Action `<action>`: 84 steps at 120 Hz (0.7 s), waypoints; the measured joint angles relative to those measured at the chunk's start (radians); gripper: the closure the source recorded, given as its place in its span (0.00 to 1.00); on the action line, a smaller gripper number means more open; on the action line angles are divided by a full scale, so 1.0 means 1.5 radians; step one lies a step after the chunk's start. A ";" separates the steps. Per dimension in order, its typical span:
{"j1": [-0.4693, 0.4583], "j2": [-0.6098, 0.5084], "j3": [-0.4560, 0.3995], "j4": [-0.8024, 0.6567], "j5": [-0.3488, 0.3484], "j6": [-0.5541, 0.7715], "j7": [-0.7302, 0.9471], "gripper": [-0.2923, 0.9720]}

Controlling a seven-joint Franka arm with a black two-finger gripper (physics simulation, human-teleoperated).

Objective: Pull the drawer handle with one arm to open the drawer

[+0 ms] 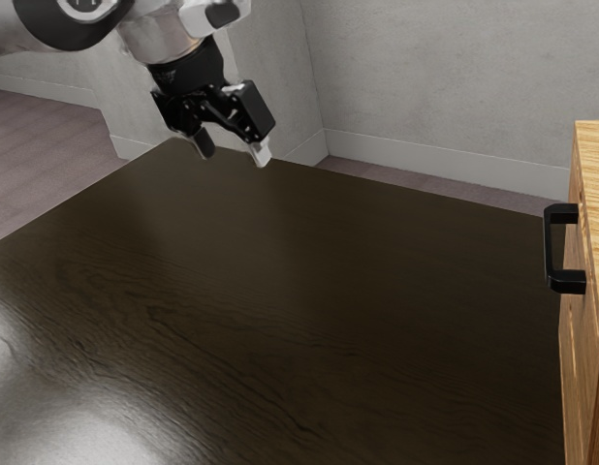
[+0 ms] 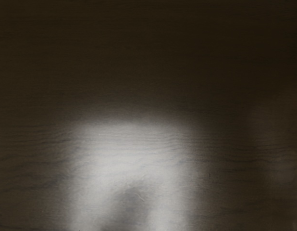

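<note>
2 fingers (image 1: 204,143) apart, empty — gripper (image 1: 233,150) well apart from handle (image 1: 563,250) across dark table (image 1: 280,310).

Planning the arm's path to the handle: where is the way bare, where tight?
The dark tabletop between the gripper and the wooden cabinet is bare. Tight only at the exterior view's right edge, where the black handle juts out.

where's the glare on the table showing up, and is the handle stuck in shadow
Exterior view: a pale sheen spreads over the dark table toward the view's lower left corner; the black handle stands out plainly against the pale wooden cabinet, not in shadow. Wrist view: a broad white glare patch lies across the table's wood grain, with a darker blotch inside it.
</note>
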 joint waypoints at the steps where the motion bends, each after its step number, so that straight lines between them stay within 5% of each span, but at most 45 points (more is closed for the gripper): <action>1: -0.003 0.002 0.000 0.000 -0.001 0.002 -0.002 0.23; 84: -0.100 0.061 -0.003 0.001 -0.067 0.083 -0.190 0.23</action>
